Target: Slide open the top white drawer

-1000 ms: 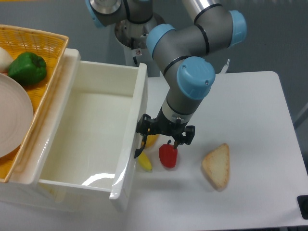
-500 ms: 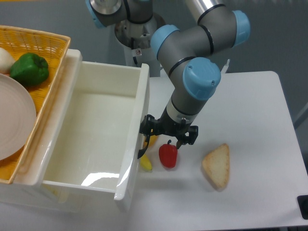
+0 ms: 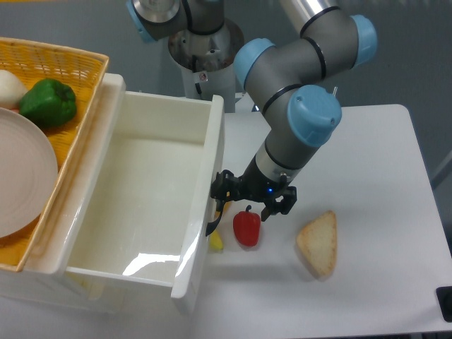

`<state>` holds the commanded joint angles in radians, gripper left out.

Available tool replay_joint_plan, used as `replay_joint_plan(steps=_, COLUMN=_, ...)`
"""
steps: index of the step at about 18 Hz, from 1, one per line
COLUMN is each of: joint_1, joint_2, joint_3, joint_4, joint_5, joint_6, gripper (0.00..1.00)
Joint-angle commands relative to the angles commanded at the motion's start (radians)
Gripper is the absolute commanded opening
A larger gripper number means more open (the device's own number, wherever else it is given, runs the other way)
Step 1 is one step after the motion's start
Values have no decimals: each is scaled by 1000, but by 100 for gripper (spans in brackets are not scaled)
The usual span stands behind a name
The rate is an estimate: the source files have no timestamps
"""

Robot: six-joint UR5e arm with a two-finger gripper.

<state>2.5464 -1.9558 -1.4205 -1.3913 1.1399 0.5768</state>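
The top white drawer (image 3: 141, 191) stands pulled far out of the cabinet toward the right, empty and glossy inside. Its front panel (image 3: 205, 205) faces right, with the curved black handle (image 3: 214, 220) on it. My gripper (image 3: 224, 194) sits right against that front at the handle; its black fingers (image 3: 220, 185) are open at the handle, though part of the gripper is hidden behind the panel edge.
A yellow wicker basket (image 3: 78, 67) at the left holds a green pepper (image 3: 48, 102), a pale plate (image 3: 21, 176) and a white item. On the table right of the drawer lie a red pepper (image 3: 246, 227), a yellow item (image 3: 216, 242) and a bread slice (image 3: 319, 244).
The whole cabinet has shifted to the right, the drawer's front moving along with my gripper. The arm has shifted right too, and the yellow item is more hidden by the drawer front.
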Motion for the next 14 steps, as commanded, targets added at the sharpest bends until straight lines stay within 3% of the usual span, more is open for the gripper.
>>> replay_joint_plan(steps=14, joint_1=34, joint_2=-9, joint_3=-5, joint_4=-3, joint_5=-88, joint_6=-43, gripper=100)
